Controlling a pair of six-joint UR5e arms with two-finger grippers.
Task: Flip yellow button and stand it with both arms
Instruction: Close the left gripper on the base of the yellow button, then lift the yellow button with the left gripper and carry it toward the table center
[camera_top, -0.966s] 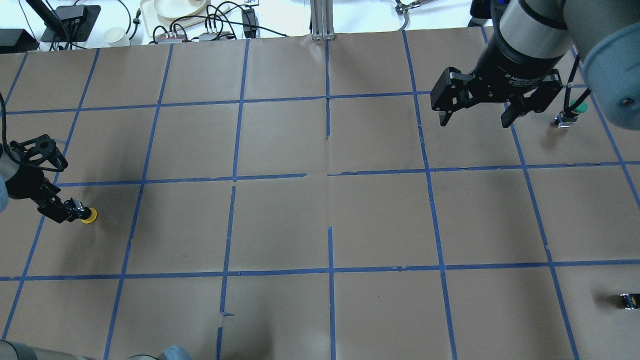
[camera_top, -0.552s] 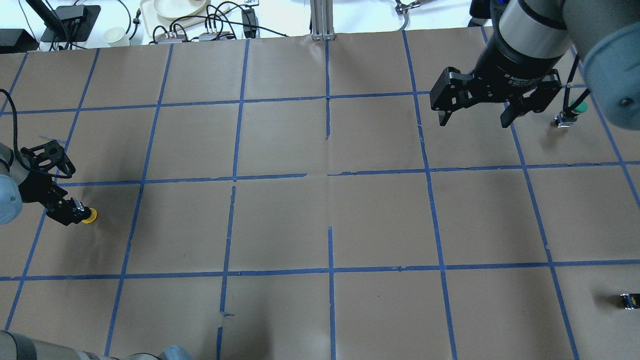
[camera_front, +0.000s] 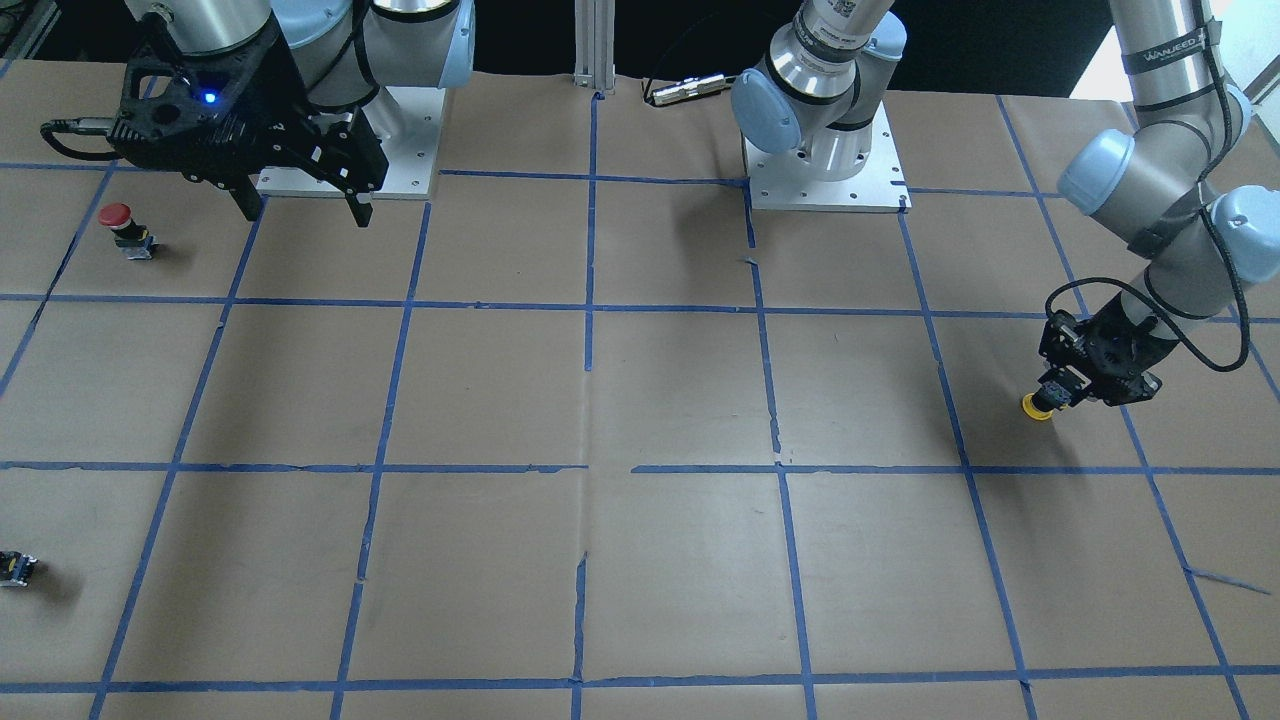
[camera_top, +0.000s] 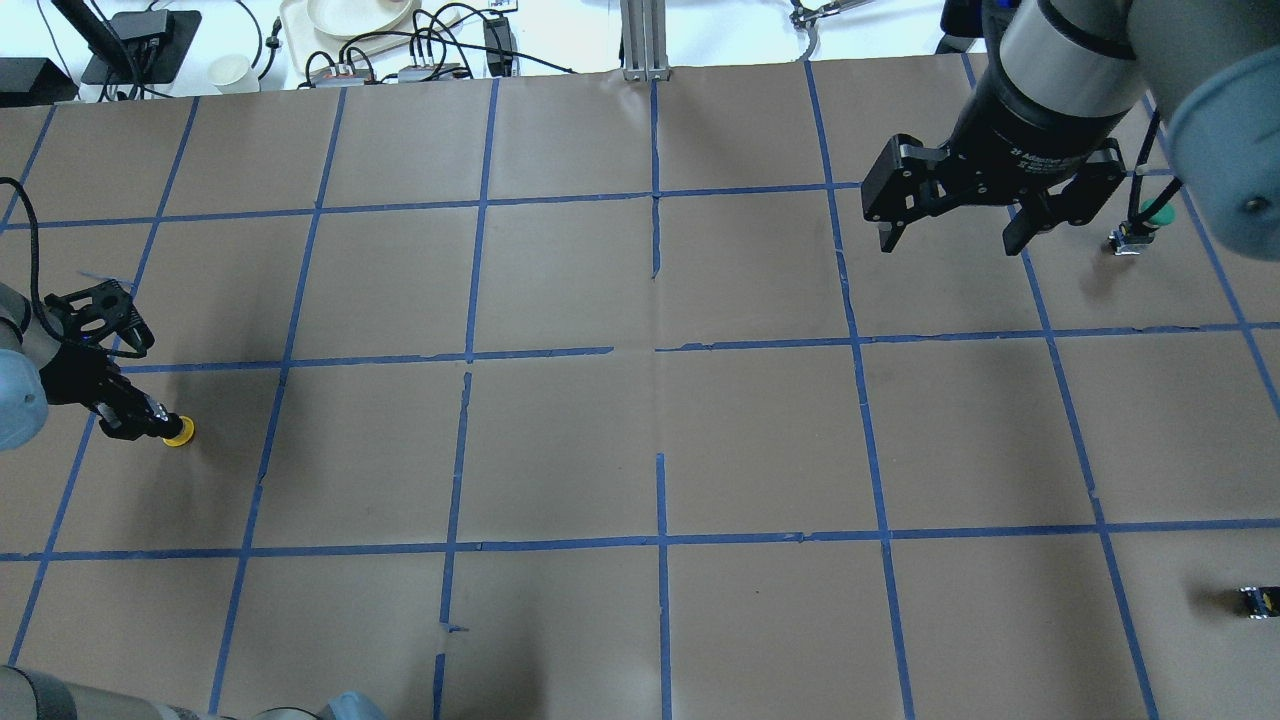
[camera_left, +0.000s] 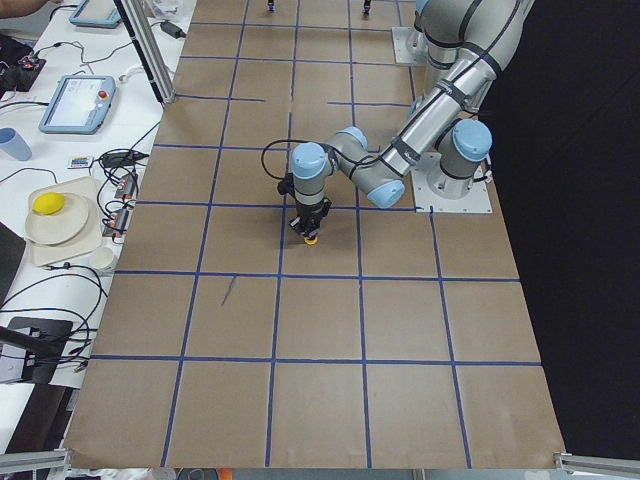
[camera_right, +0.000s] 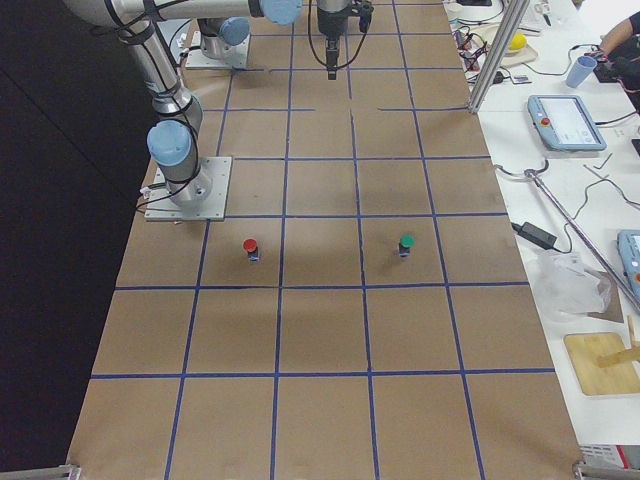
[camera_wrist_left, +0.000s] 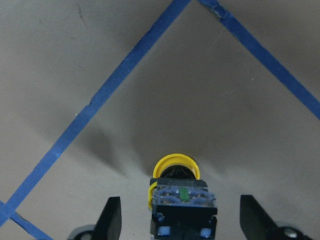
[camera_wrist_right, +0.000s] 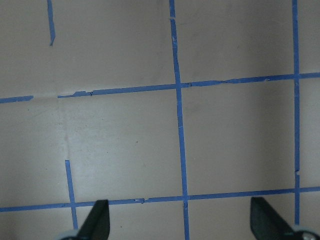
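The yellow button (camera_top: 179, 432) rests at the table's left side with its yellow cap (camera_wrist_left: 176, 167) down on the paper and its black body pointing up toward the wrist camera. My left gripper (camera_top: 148, 420) is over it, low at the table. In the left wrist view the two fingers (camera_wrist_left: 112, 220) stand apart on either side of the body, with gaps, so it is open around the button (camera_front: 1037, 406). My right gripper (camera_top: 948, 242) is open and empty, high over the right side of the table (camera_front: 305, 213).
A red-capped button (camera_front: 117, 218) and a green-capped button (camera_top: 1155, 215) stand at the right side. The arm bases (camera_front: 825, 150) sit at the robot's side. Cables and dishes lie beyond the far edge.
My left gripper has shifted and turned a little over the yellow button, hiding more of its body. The button has stayed in place. The right gripper has barely moved.
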